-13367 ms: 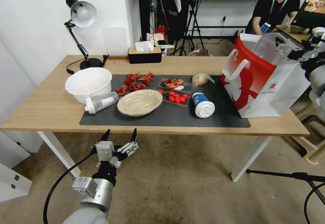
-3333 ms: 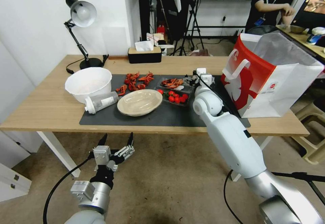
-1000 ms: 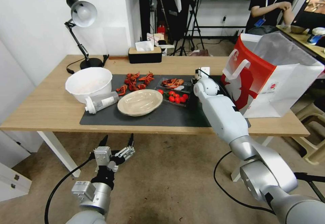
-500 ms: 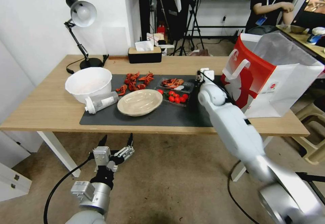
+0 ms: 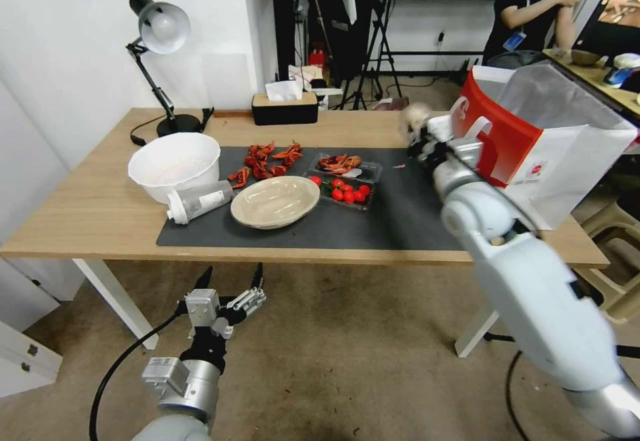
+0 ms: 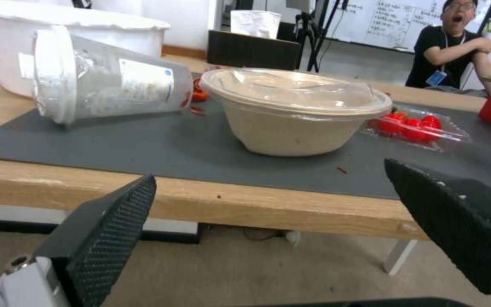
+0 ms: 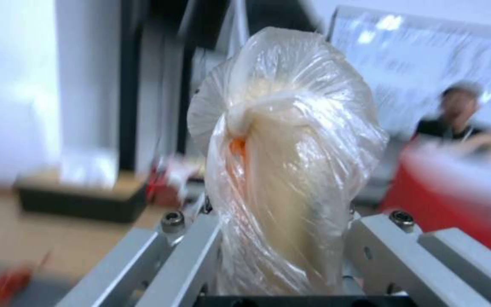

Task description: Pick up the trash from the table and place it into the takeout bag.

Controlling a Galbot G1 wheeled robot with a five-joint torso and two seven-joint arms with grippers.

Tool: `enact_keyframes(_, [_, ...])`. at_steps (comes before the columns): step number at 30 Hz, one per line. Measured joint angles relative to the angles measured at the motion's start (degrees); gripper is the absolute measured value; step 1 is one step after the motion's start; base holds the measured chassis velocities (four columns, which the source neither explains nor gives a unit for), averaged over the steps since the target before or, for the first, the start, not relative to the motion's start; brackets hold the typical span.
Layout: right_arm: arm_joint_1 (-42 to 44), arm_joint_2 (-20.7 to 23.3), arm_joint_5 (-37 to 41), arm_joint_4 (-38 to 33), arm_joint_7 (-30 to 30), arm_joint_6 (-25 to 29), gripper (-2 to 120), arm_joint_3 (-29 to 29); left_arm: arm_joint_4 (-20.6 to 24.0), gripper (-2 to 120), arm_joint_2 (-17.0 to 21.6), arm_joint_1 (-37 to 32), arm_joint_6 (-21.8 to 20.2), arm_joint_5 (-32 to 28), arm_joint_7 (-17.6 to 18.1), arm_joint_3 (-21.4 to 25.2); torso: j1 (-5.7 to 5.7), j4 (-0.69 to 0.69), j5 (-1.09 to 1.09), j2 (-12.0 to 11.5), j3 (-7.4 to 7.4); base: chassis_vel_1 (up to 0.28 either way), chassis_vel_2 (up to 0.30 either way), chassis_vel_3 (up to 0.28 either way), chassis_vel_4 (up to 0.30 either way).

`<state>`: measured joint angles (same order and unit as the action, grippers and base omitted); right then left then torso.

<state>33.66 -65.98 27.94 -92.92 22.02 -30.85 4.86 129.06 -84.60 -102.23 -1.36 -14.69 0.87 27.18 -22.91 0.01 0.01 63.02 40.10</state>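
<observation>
Clear plastic wraps the tan food that the right end effector point(image 7: 282, 256) holds: its two metal fingers point(image 7: 186, 251) are clamped on the clear bag of tan food point(image 7: 282, 153), which is lifted above the far right part of the surface point(image 5: 80, 214), just beside the red face of the takeout bag point(image 5: 507, 134). On the dark grey mat point(image 5: 347, 224) lie the translucent bottle point(image 5: 198, 200) on its side, the shallow beige dish point(image 5: 275, 201) and a clear tray of tomatoes point(image 5: 347, 191). The left end effector point(image 5: 230, 280) hangs just off the front edge of the surface, over the floor, with its fingers apart.
</observation>
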Motion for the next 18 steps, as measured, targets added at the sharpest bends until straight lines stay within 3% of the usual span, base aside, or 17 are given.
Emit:
enact_keyframes(5, [4.8, 5.4, 0.1, -10.1, -7.2, 6.5, 9, 5.7, -0.5, 100, -0.3, 0.3, 0.1, 0.1, 0.0, -0.3, 0.0, -0.01, 0.01, 0.0, 0.0, 0.0, 0.0, 0.0, 0.0])
enact_keyframes(8, [4.6, 9.1, 1.5, -14.8, -7.3, 10.4, 9, 10.4, -0.7, 100, -0.4, 0.4, 0.1, 0.2, 0.0, -0.5, 0.0, -0.01, 0.0, 0.0, 0.0, 0.0, 0.0, 0.0, 0.0])
enact_keyframes(11, [2.7, 11.8, 3.0, -16.7, -4.8, 10.9, 9, 12.8, -0.7, 100, -0.4, 0.4, 0.1, 0.2, 0.0, -0.7, 0.0, -0.01, -0.01, 0.0, 0.0, 0.0, 0.0, 0.0, 0.0])
enact_keyframes(13, [-0.3, 14.9, 4.0, -17.9, 2.3, 6.7, 9, 14.9, -0.5, 100, -0.5, 0.3, 0.1, 0.2, 0.0, -0.7, 0.0, 0.0, -0.01, 0.0, 0.0, 0.0, 0.0, 0.0, 0.0])
enact_keyframes(14, [-0.3, 14.9, 4.0, -17.9, 2.3, 6.7, 9, 14.9, -0.5, 100, -0.5, 0.3, 0.1, 0.2, 0.0, -0.7, 0.0, 0.0, -0.01, 0.0, 0.0, 0.0, 0.0, 0.0, 0.0])
enact_keyframes(16, [-2.5, 17.6, 6.6, -17.0, 8.9, -1.3, 9, 17.5, -0.3, 100, -0.5, 0.2, 0.1, 0.2, -0.2, -0.8, 0.0, -0.01, -0.01, 0.0, 0.0, 0.0, 0.0, 0.0, 0.0])
enact_keyframes(18, [-2.8, 18.3, 8.8, -16.2, 10.9, -3.9, 10, 18.3, -0.3, 100, -0.4, 0.2, 0.2, 0.2, -0.4, -0.9, 0.0, -0.01, 0.01, 0.0, 0.0, 0.0, 0.0, 0.0, 0.0])
